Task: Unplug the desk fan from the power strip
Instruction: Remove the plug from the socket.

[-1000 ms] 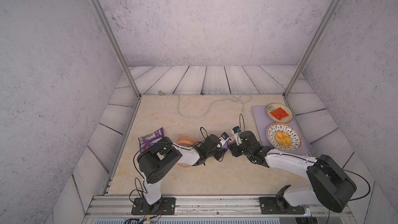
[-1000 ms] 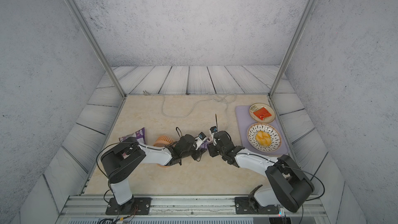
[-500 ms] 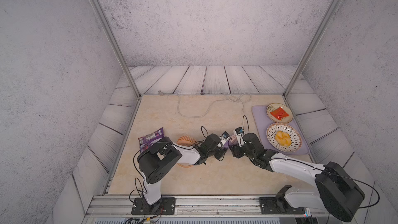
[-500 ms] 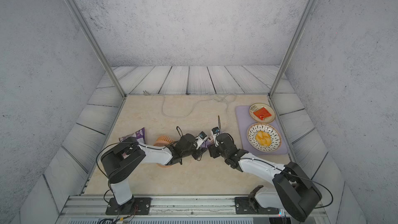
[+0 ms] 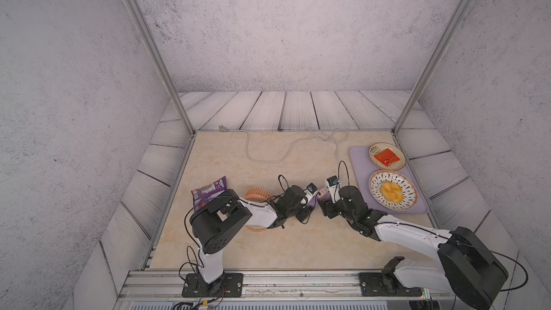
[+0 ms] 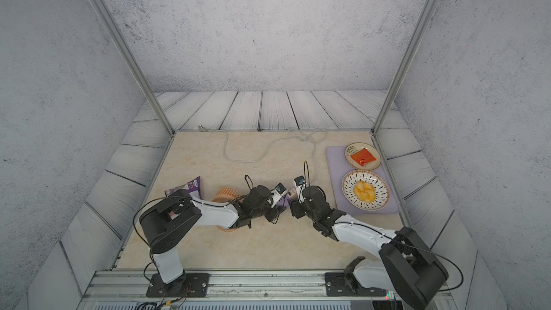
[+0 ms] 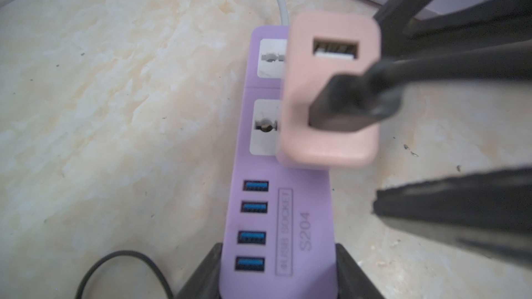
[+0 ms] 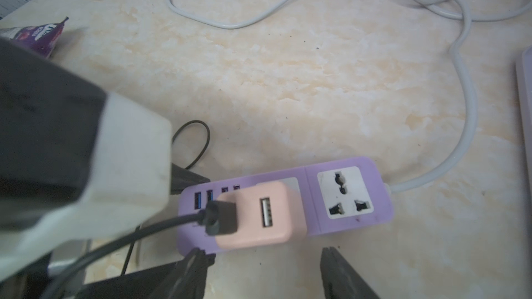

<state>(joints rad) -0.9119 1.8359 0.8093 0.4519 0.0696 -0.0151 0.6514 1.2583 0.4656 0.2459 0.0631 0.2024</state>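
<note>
The power strip [image 7: 313, 197] reads "S204" and "SOCKET".

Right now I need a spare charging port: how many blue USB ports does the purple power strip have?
4 USB ports, in one row on the power strip, between the pink plug adapter and the end clamped by the left gripper. All empty; none seems hidden.

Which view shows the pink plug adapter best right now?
Right wrist view: the pink plug adapter is whole and sharp on the power strip. Left wrist view shows it blurred; in both top views it is tiny.
</note>
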